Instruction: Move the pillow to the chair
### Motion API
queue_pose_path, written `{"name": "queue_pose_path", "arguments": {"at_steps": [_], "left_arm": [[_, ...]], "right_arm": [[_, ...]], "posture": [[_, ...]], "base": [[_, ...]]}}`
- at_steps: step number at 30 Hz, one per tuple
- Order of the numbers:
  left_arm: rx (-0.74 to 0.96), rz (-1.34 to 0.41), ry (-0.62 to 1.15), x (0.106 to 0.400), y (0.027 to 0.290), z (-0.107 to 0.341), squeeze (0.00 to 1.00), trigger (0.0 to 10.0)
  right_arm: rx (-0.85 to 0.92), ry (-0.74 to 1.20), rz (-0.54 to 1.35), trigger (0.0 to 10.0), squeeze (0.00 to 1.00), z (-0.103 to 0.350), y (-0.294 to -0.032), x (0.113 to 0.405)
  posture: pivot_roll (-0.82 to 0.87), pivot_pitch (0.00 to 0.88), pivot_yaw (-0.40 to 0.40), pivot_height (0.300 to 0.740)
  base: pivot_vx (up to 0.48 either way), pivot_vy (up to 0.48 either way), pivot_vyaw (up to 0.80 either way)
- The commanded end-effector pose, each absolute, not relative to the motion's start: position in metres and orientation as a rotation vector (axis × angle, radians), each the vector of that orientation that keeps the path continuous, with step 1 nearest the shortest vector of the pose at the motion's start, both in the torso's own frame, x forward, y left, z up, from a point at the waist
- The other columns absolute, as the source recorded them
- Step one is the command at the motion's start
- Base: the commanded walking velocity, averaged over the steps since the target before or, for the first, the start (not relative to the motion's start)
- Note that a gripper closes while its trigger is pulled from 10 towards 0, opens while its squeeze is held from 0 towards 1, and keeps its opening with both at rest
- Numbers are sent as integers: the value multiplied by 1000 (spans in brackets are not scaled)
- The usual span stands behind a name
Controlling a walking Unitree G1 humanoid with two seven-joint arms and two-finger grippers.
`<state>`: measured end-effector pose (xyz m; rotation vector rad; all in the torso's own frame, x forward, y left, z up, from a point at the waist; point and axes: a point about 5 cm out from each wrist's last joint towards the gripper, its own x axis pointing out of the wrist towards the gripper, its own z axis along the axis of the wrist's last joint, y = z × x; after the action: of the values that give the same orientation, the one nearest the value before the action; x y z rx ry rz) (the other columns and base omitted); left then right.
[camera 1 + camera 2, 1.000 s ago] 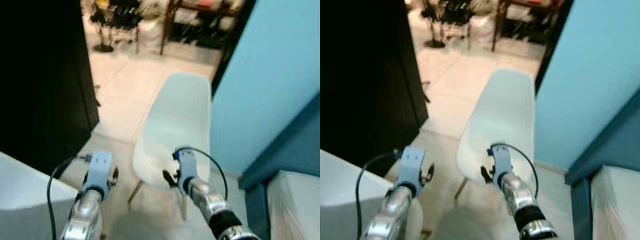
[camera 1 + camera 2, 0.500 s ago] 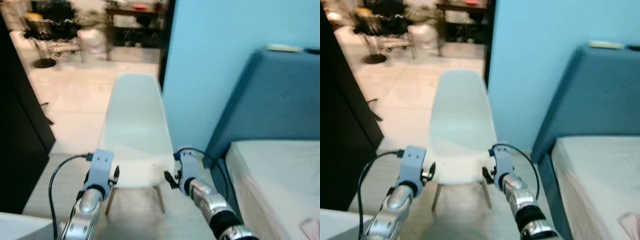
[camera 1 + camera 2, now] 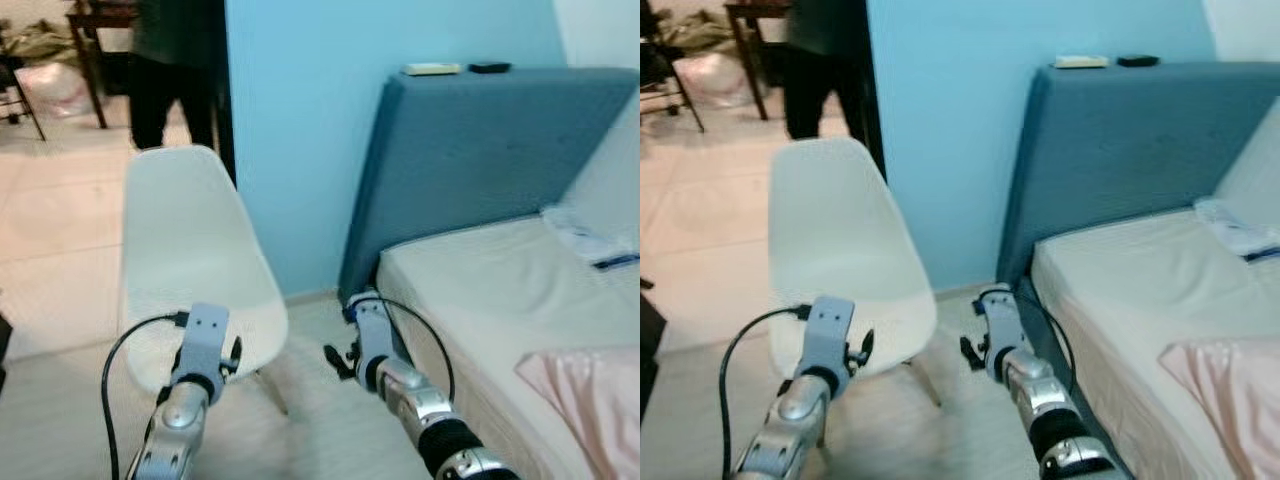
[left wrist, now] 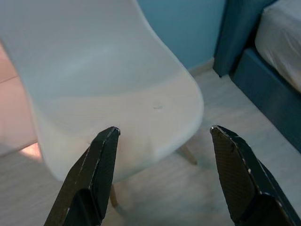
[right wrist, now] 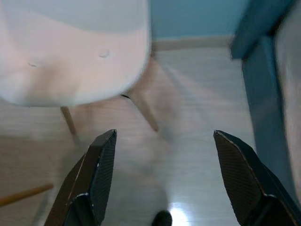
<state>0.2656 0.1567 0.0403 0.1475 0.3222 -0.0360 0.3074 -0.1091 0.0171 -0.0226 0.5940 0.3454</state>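
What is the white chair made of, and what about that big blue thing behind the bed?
The white chair looks like smooth moulded plastic: one curved shell with a soft sheen, on thin legs that look wooden. The blue headboard seems covered in matte fabric, with soft rounded edges and no shine, though the pictures leave that open.

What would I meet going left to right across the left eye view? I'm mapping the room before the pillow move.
Chair → blue wall → headboard → bed → pink pillow at the far right edge.
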Motion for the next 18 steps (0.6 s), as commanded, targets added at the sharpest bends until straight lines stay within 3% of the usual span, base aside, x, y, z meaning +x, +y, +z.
{"name": "queue_pose_path", "arguments": {"at_steps": [1, 18], "left_arm": [[135, -37, 335, 264, 155, 37, 0, 10000], [128, -45, 332, 266, 153, 37, 0, 10000]], "right_arm": [[-29, 596, 335, 10000, 0, 17, -113, 308], [-27, 593, 342, 10000, 0, 18, -113, 309]], "posture": [[99, 37, -60, 723], [92, 31, -52, 723]], "base": [[0, 0, -800], [0, 0, -800]]}}
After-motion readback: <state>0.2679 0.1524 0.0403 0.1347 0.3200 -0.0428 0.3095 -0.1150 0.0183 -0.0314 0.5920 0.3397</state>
